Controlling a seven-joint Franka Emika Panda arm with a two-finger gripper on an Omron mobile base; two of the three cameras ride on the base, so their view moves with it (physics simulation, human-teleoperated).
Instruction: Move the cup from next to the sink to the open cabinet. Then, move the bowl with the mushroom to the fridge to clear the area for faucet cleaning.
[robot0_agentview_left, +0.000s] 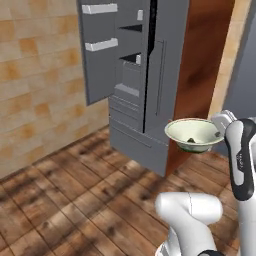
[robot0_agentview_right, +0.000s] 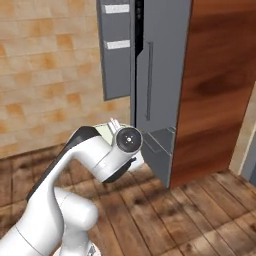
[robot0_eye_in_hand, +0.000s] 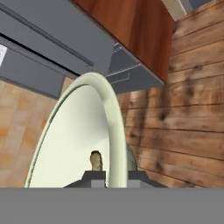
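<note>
The fridge (robot0_agentview_left: 132, 75) stands with its left door swung open, grey inner shelves and door bins exposed, beside a brown wooden panel (robot0_agentview_left: 200, 60) and above the plank floor (robot0_agentview_left: 75, 200). The bowl (robot0_agentview_left: 194, 134), carried clear of the floor, hangs in front of the fridge's lower right corner, near the wooden panel; the open compartment lies beyond it, up and to the left in the left base view. In the hand view the fingers (robot0_eye_in_hand: 99, 176) are closed on the bowl's rim (robot0_eye_in_hand: 114, 131), one tip inside and one outside the wall, with the rim curving up and over to the left from the hand. The mushroom (robot0_eye_in_hand: 96, 160) rests on the pale inner surface just beyond the inner tip. The coming move appears to turn on carrying the bowl leftward and up to a shelf.
</note>
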